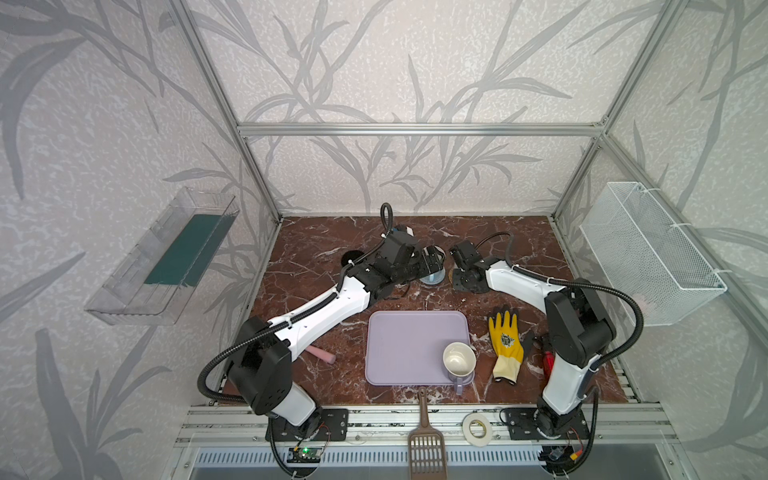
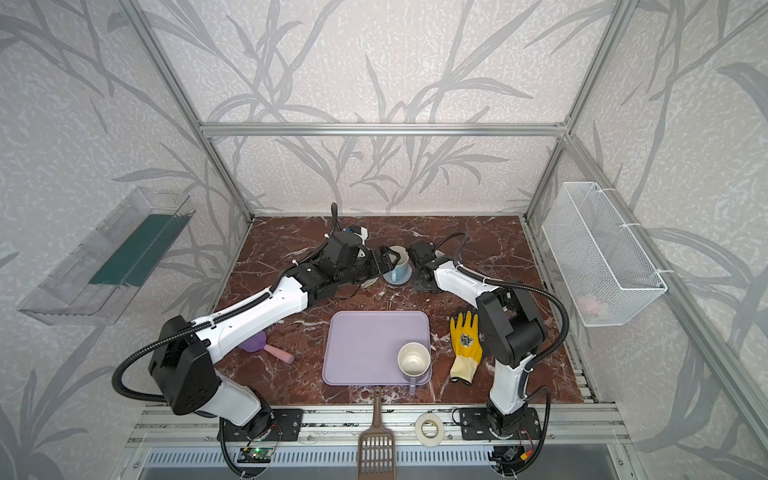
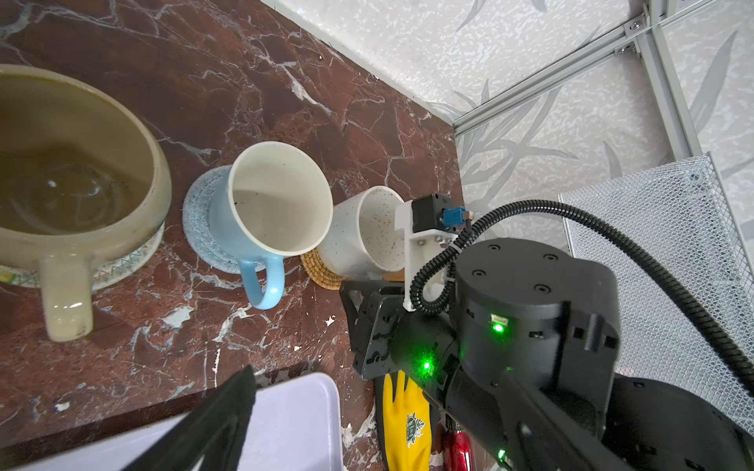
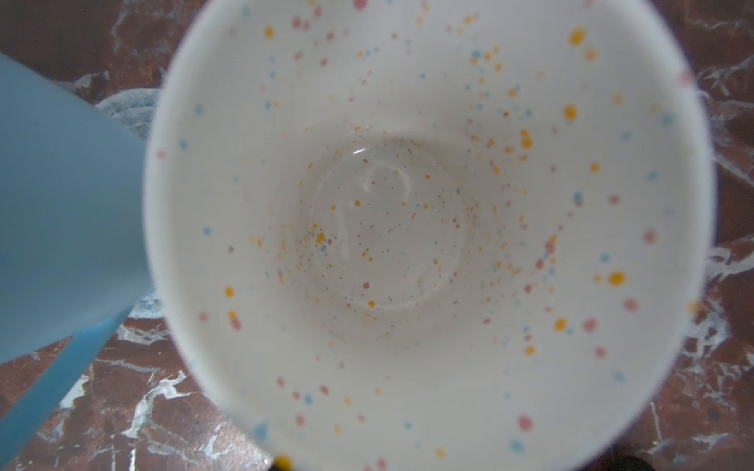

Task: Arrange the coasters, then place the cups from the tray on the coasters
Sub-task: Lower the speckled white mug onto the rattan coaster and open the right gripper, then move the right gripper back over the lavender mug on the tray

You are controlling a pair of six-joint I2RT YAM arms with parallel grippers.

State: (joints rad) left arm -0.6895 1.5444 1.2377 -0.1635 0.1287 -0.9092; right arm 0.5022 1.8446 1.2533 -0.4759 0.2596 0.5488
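Directly below your right wrist camera stands the cream-white mug [image 4: 408, 224]: upright, its white inside flecked with orange, pink and blue, its rim blurred and filling that view. The left wrist view adds that it rests on the tan rattan coaster [image 3: 318, 269], at the far side of the marble table [image 1: 519, 241], right of the middle; in both top views the arm hides it.

Close against it is the light blue mug [image 3: 261, 212], white inside, on the grey-blue woven coaster [image 3: 200, 212]; whether the two mugs touch, you cannot tell. Next along is the beige-yellow mug [image 3: 73, 163] on the cream woven coaster [image 3: 122, 261].

Your right gripper [image 2: 424, 279] hangs at the cream-white mug; its fingers are hidden in every view; they stand partly open, but you cannot tell whether they grip. Your left gripper [image 2: 388, 257] has its jaws spread wide and holds nothing, well above the mugs; both fingers show in its own wrist view.

The lavender-grey mug [image 1: 459, 361] stands upright on the near right corner of the lavender tray [image 1: 399, 340], its handle over the near rim.

Bare marble lies between the tray's far edge and the mug row. A yellow glove [image 1: 505, 340] lies just right of the tray; a brown slotted scoop [image 1: 426, 444] and a white tape roll [image 1: 477, 429] sit at the front rail.
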